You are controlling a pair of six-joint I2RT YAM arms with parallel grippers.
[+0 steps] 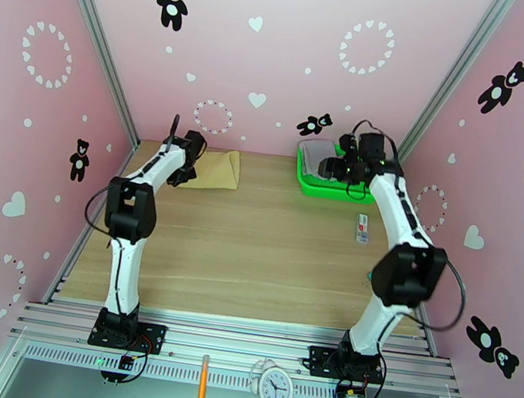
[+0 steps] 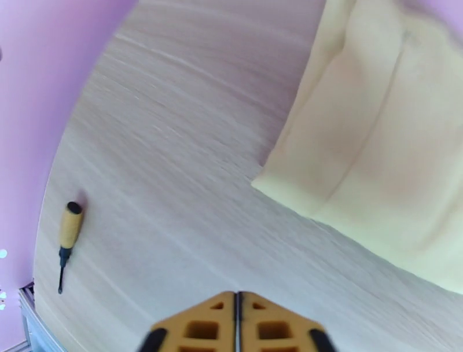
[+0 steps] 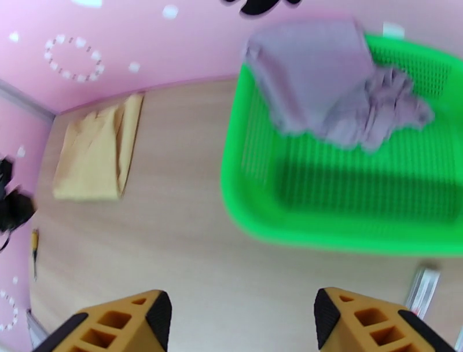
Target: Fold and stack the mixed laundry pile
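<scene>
The tan-beige cloth (image 1: 218, 169) (image 2: 376, 145) (image 3: 95, 153) lies folded flat at the far left of the table. My left gripper (image 1: 188, 160) (image 2: 237, 324) hovers at its left edge with its jaws pressed together and nothing between them. The pale grey-lilac garment (image 1: 317, 154) (image 3: 330, 98) sits crumpled in the far part of the green basket (image 1: 333, 191) (image 3: 243, 214). Over the basket's near rim, my right gripper (image 1: 338, 168) (image 3: 243, 324) is open and holds nothing.
A small wooden-handled screwdriver (image 2: 69, 231) (image 3: 35, 243) lies by the left wall. A white tag-like item (image 1: 363, 228) (image 3: 425, 283) rests just in front of the basket's right end. A clock (image 1: 273, 387) and an orange pen (image 1: 200, 397) lie beyond the near rail. Pink walls close three sides.
</scene>
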